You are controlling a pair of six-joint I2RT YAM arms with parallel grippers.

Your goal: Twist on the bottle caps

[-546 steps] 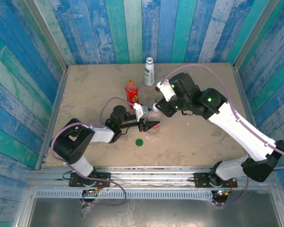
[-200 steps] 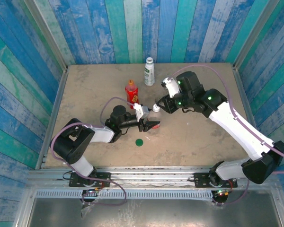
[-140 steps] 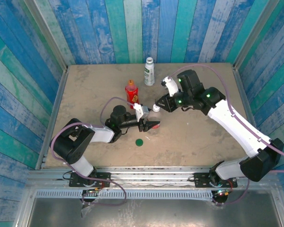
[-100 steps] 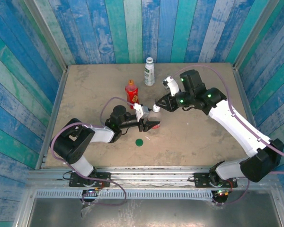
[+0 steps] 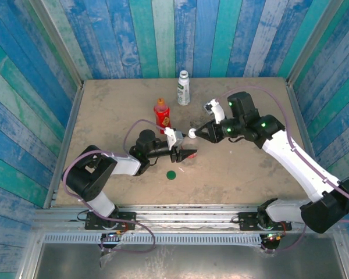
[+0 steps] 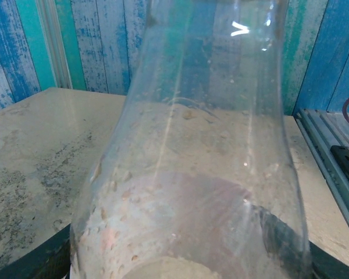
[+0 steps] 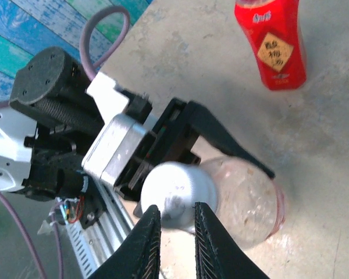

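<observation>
My left gripper [image 5: 185, 154] is shut on the clear bottle [image 5: 189, 145] with a red label, holding it about upright at mid-table. In the left wrist view that bottle [image 6: 192, 174] stands between the dark fingers [image 6: 29, 264]. A white cap [image 5: 192, 133] sits on its neck. In the right wrist view the cap [image 7: 177, 195] looks blurred on top of the bottle [image 7: 247, 200]. My right gripper [image 5: 200, 135] is just right of the cap. Its fingers [image 7: 150, 238] stand close together, with only a narrow gap and nothing between them. The cap lies just past their tips.
The red bottle [image 5: 161, 114], with an orange cap [image 5: 160, 102] on it, stands behind the left gripper; the right wrist view shows it too [image 7: 271, 40]. The white-labelled bottle [image 5: 183, 90] stands near the back wall. A dark green cap [image 5: 171, 174] lies flat near the front.
The right gripper has stayed close to the white cap, and its jaws have narrowed. The left arm and the clear bottle have stayed still.
</observation>
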